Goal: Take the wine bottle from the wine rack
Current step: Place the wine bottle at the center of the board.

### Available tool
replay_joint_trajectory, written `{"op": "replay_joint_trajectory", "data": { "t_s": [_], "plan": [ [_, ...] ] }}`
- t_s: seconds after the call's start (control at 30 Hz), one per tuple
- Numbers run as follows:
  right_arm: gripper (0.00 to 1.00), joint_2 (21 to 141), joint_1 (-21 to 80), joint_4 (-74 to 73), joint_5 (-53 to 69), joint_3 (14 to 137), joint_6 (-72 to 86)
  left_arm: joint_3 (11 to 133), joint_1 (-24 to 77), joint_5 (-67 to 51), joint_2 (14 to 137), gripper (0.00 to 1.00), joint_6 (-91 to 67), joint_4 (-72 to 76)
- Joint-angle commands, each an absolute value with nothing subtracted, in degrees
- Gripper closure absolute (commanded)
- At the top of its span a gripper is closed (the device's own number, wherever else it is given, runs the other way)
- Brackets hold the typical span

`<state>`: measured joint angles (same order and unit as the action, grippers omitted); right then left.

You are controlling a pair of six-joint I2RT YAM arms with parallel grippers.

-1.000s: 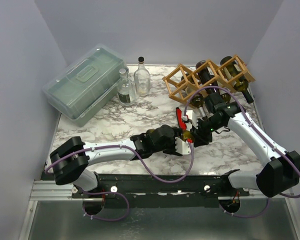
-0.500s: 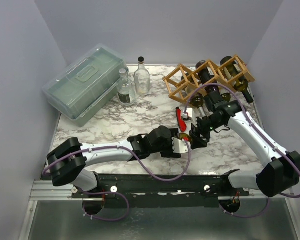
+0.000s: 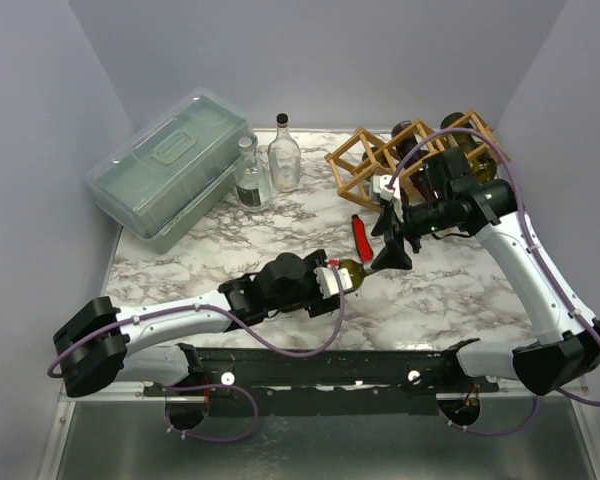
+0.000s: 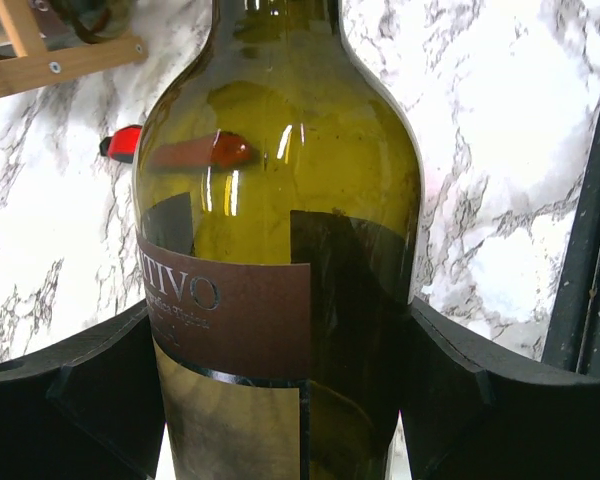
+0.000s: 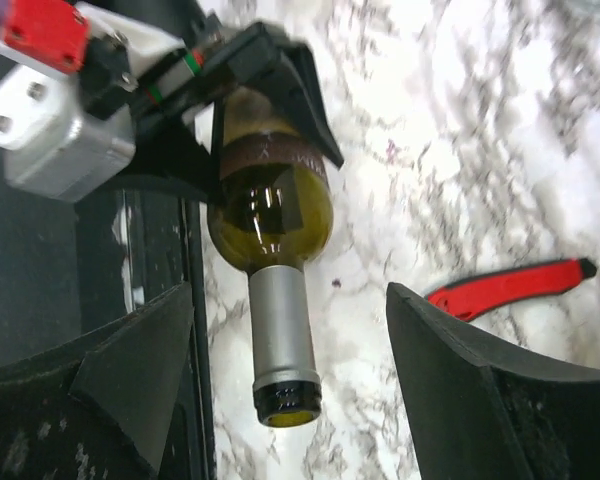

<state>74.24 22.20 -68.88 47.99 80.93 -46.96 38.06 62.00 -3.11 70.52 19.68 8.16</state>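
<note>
My left gripper (image 4: 280, 400) is clamped on the wine bottle (image 4: 280, 190), one finger on each side of the labelled body, which I judge the best place to hold: widest, and the paper gives more bite than bare glass. The bottle is off the wine rack (image 3: 365, 160), well apart from it and near the counter's (image 3: 450, 290) front edge, with its neck pointing at my right gripper (image 3: 393, 238), which hangs spread wide and holds nothing. It is stiff, smooth and breakable. The red tool (image 3: 361, 236) shows through the green glass, so I guess there is little inside and it is fairly light. Farther out, the rack's right-hand cells carry dark bottles and its left cell looks vacant. The plastic box (image 3: 170, 165) is lidded, its contents hidden, with two clear bottles (image 3: 252, 172) beside it
</note>
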Motion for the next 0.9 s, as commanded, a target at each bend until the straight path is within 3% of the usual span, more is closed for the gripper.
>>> {"op": "replay_joint_trajectory", "data": {
  "t_s": [0.0, 0.4, 0.87],
  "plan": [
    [0.18, 73.0, 22.5, -62.8, 55.2, 86.51, -36.85, 34.61, 60.19, -5.23, 64.01, 1.0, 12.59, 19.48],
    [0.15, 72.75, 22.5, -31.39, 57.09, 86.34, 5.73, 23.96, 56.87, -0.46, 53.7, 1.0, -3.34, 40.04],
    [0.14, 76.14, 23.06, -14.22, 63.57, 78.94, 21.74, 21.43, 56.85, 4.11, 52.26, 1.0, -11.95, 49.81]
  ]
}}
